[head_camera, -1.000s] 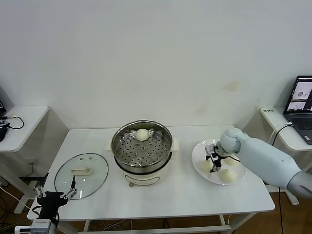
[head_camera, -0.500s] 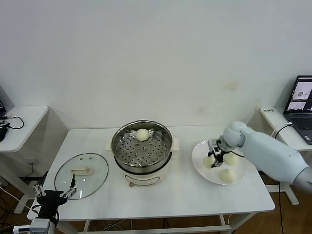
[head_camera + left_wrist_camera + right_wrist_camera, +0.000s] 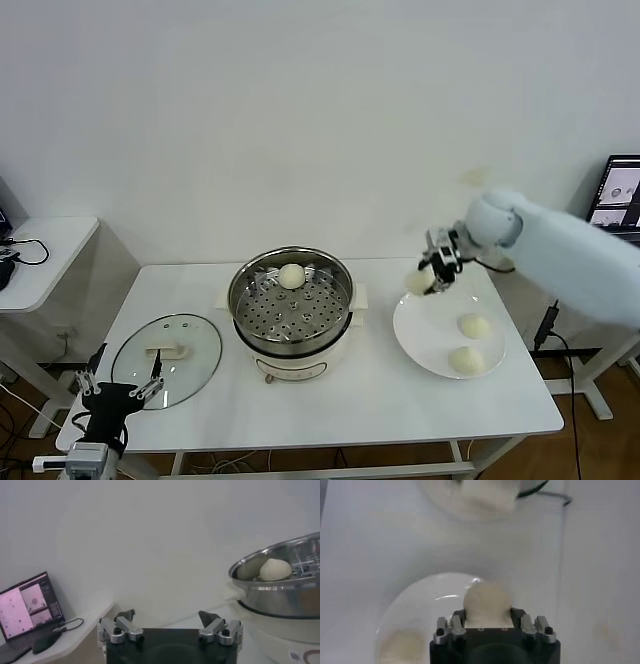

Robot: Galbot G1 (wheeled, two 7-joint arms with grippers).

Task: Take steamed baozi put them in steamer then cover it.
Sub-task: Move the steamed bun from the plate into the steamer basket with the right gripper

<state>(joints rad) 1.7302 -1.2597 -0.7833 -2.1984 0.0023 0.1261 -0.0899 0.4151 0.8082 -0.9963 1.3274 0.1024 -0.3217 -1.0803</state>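
**One bun held above the plate, one in the pot, two left on the plate**

Nearest the robot, at the table's front left corner, the left gripper is parked high with its fingers spread wide and nothing between them; this is confirmed in the left wrist view, where the two fingertips are seen well apart. Just beyond it, the cover lies flat on the white table, its cream handle facing up.

In the middle of the table the steamer stands uncovered. One baozi in the steamer rests on the perforated tray toward the far rim; from the left wrist view the same bun is seen over the pot's steel wall, a side angle the head view does not give.

To the right, a white plate carries two buns on the plate, lying near each other. Above the plate's far edge the right gripper is raised and pinched on a third bun, the held baozi. The grip is only partly visible from the head; in the right wrist view the held bun is shown clamped between the fingers, with the plate below.
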